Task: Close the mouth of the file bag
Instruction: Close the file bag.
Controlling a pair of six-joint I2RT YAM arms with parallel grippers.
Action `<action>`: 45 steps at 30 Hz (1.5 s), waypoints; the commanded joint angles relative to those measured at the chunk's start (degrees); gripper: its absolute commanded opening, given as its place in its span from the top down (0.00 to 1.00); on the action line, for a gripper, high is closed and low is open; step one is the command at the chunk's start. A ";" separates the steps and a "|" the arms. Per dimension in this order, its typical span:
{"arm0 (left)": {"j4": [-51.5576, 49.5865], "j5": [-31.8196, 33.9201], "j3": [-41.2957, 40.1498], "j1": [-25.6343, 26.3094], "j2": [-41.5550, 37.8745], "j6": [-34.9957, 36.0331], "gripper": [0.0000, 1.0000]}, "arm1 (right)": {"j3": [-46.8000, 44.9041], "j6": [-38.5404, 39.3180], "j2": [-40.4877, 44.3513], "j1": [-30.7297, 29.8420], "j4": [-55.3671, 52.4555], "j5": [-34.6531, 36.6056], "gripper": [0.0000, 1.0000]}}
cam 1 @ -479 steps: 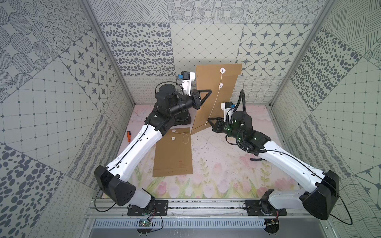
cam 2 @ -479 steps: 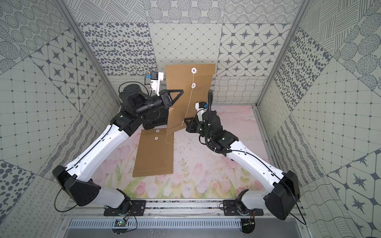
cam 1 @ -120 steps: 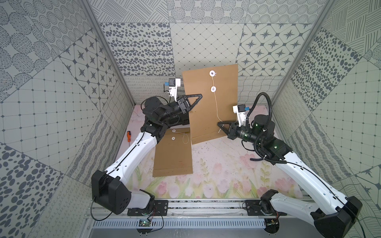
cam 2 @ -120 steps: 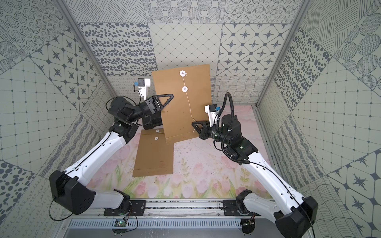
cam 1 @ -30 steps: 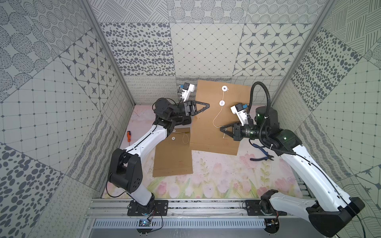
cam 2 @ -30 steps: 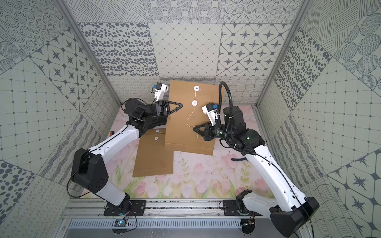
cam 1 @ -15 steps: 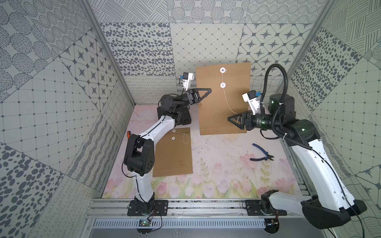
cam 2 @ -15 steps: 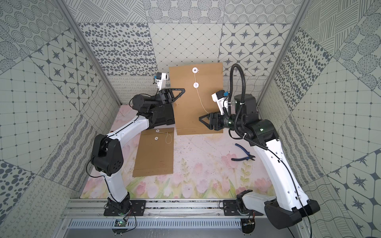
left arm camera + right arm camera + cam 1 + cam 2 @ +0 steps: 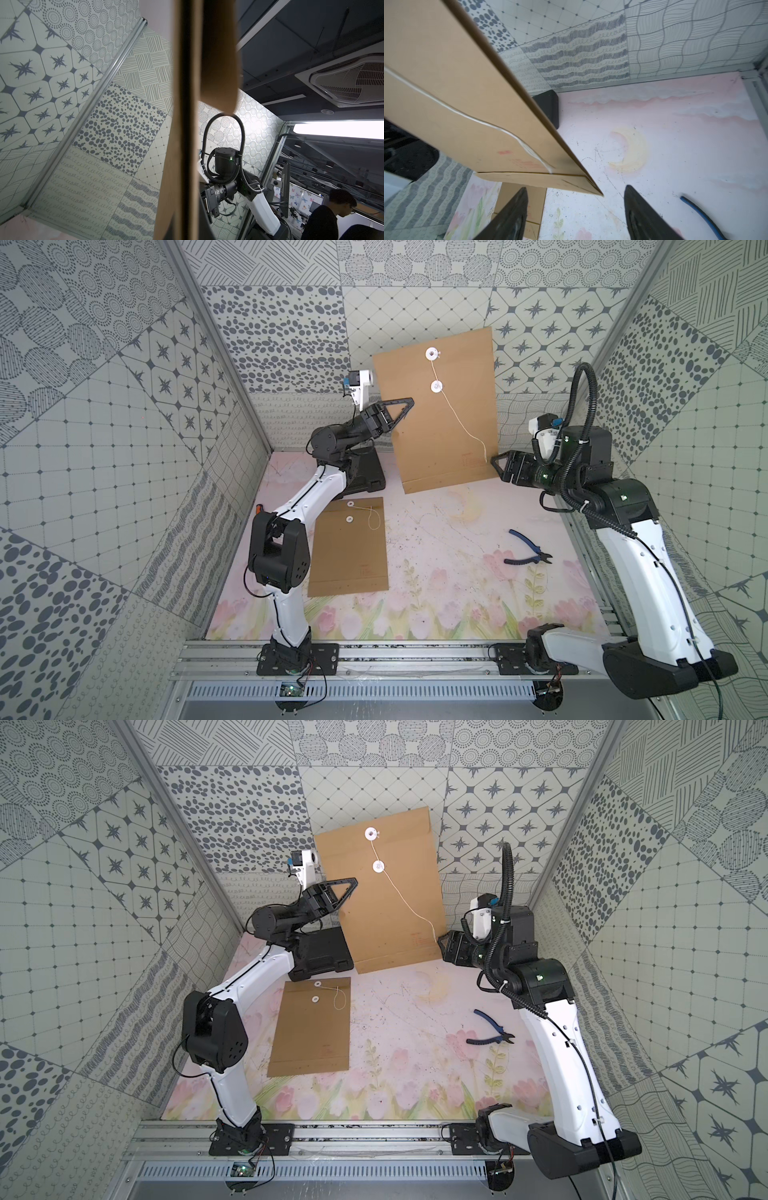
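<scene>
Left pincer [image 9: 405, 408] clamps the upright file bag [image 9: 453, 377]; right pincer [image 9: 498, 466] stands open beside its lower corner, pliers [image 9: 525, 551] well apart.

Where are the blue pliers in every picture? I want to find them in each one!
Both top views: the blue pliers lie on the flowery mat, near the right arm.
Left wrist: not in it.
Right wrist: only one blue handle shows, on the mat past the right gripper.
Shared landmark: the upright file bag, seen in all four.
</scene>
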State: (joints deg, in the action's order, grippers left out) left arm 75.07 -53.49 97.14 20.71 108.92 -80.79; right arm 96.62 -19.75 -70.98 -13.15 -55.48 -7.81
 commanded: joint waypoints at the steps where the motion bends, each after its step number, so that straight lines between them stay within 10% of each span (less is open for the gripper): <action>1: 5.97 1.45 4.40 -0.77 1.48 -2.82 1.00 | 1.63 -0.50 -0.52 1.18 -0.95 7.61 0.24; 12: 5.99 -3.67 -0.64 -0.39 1.08 -6.30 1.00 | 6.27 -5.30 -7.07 1.95 23.17 -27.66 0.24; 18: 5.97 -6.31 -2.86 -0.27 -0.50 -7.42 1.00 | 7.95 -6.89 -11.12 1.98 28.36 -32.04 0.28; 25: 5.91 -7.91 -6.15 -0.23 -1.63 -8.14 1.00 | 7.79 -9.56 -13.07 1.90 33.33 -40.59 0.62; 30: 5.89 -8.99 -6.61 -1.68 -3.15 -8.77 1.00 | 8.93 -3.50 -12.89 5.09 24.92 -35.82 0.30; 39: 5.88 -10.59 -7.99 -2.79 -4.40 -10.65 1.00 | 11.35 2.32 -16.36 1.45 22.24 -39.75 0.21; 45: 5.79 -11.60 -8.74 -3.47 -4.96 -10.79 0.98 | 7.52 -5.83 -16.13 2.43 34.33 -47.76 0.63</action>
State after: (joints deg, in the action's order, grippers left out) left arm 77.95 -62.83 88.75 18.24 104.99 -90.45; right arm 105.41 -22.20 -87.46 -11.70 -29.23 -50.54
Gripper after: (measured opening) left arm 0.047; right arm 0.411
